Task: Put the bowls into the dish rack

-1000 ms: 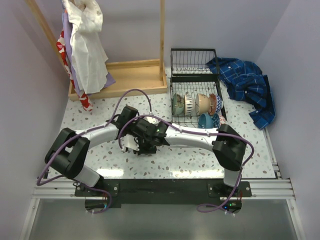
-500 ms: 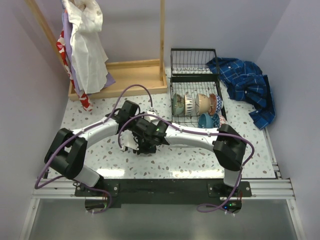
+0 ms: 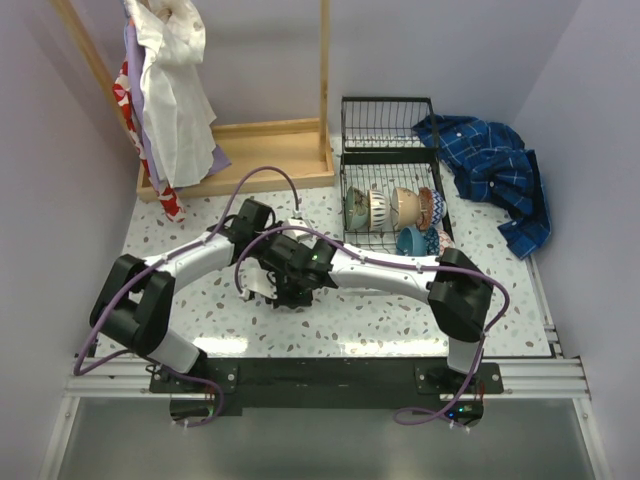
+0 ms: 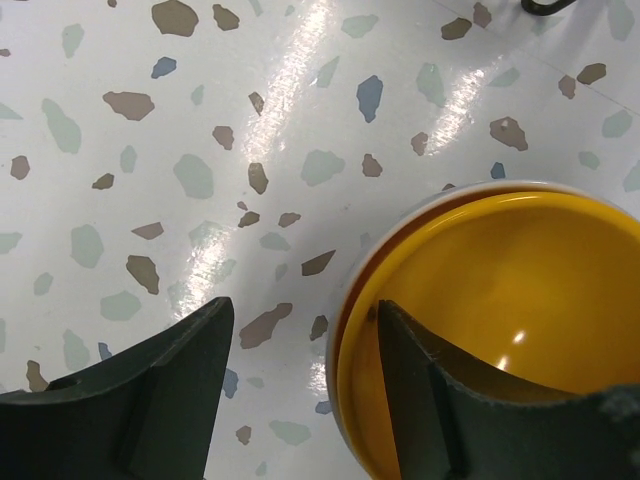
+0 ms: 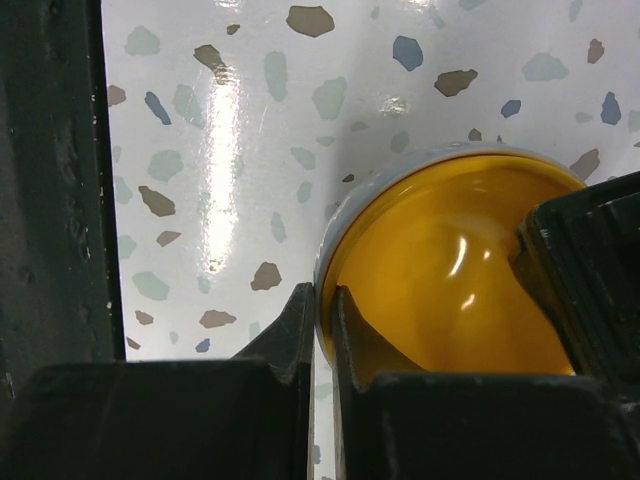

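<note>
Now tighter right jaws on bowl (image 5: 450,270)

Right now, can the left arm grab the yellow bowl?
Probably yes. The left gripper stands open across the yellow bowl rim, one finger inside, one outside. The right gripper pinches the rim elsewhere.

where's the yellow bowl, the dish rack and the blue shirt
yellow bowl (image 5: 450,260): right wrist view, on its glossy inside
dish rack (image 3: 386,124): top view, on its raised end panel
blue shirt (image 3: 490,170): top view, on the middle of the cloth
</note>
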You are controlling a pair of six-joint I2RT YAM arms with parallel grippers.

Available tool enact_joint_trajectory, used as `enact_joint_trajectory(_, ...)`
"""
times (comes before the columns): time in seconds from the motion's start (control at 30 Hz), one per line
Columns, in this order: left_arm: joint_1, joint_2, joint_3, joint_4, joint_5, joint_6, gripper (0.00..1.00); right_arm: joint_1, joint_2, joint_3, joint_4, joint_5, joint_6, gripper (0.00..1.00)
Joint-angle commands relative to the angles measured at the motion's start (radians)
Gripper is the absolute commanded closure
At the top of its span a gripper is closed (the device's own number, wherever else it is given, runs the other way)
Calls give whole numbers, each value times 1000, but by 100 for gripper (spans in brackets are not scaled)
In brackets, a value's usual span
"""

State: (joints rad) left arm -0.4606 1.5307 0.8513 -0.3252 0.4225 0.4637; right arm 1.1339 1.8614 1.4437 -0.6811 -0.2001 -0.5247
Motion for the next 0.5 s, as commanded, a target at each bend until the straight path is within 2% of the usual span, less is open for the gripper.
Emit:
enact_joint_trajectory(0.0, 20, -24, 0, 34, 2, 0, 36, 3, -64, 57, 3, 5, 22, 100)
enact_joint_trajectory(0.23, 36, -63, 6, 40, 19, -11, 36, 1, -87, 49, 26, 44, 71, 100)
enact_joint_trajectory(0.4, 40, -61, 26, 38, -8, -30, 36, 7, -102, 17, 80, 213, 107, 100)
enact_joint_trajectory(0.47, 43, -70, 28, 51, -19, -43, 36, 9, -111, -3, 78, 222, 92, 100)
